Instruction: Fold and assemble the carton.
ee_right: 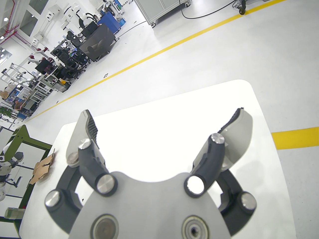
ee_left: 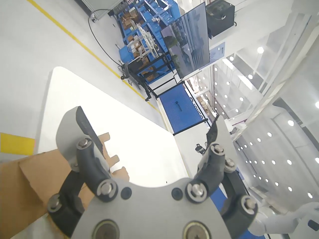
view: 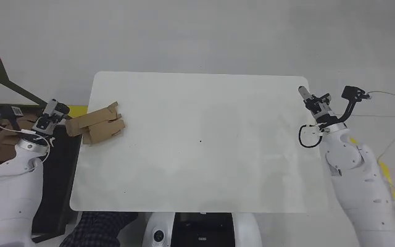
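Carton (ee_left: 37, 175) cut off at frame edge, part hidden behind left gripper (ee_left: 148, 115) finger. Right wrist view: carton at table (ee_right: 174, 100) far edge, too small to tell folds.

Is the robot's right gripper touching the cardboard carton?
Apart. The right wrist view shows the right gripper open over one end of the table, while the carton lies far off at the opposite end.
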`<state>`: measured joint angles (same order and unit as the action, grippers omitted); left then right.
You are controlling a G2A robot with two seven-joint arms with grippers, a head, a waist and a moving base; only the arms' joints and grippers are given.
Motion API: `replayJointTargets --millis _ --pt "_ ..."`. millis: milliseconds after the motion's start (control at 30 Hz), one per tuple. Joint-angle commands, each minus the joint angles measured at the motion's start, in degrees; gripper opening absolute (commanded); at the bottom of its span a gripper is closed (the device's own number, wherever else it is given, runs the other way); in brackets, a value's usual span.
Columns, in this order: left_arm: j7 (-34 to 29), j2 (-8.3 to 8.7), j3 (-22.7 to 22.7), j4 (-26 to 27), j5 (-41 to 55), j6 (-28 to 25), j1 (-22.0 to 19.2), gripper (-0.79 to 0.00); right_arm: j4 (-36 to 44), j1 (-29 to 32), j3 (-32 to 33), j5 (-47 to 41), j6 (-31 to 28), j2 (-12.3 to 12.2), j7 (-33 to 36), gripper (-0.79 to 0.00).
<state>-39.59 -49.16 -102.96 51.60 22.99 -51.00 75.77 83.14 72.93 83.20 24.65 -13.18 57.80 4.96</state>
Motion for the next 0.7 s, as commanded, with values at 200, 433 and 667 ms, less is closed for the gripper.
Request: replayJointTargets --millis 200,433,667 --pt "5.8 0.03 -1.0 -5.7 -4.2 1.9 -0.3 0.0 0.0 0.0 0.0 0.0 0.0 0.0 0.0 0.0" --pt "6.4 0.15 -0.2 -13.0 -7.9 4.9 -3.5 0.0 0.0 0.0 0.0 0.0 0.0 0.0 0.0 0.0" --pt "6.0 -0.75 3.7 -23.0 -11.2 7.5 -10.4 0.0 0.0 0.0 0.0 0.0 0.0 0.0 0.0 0.0"
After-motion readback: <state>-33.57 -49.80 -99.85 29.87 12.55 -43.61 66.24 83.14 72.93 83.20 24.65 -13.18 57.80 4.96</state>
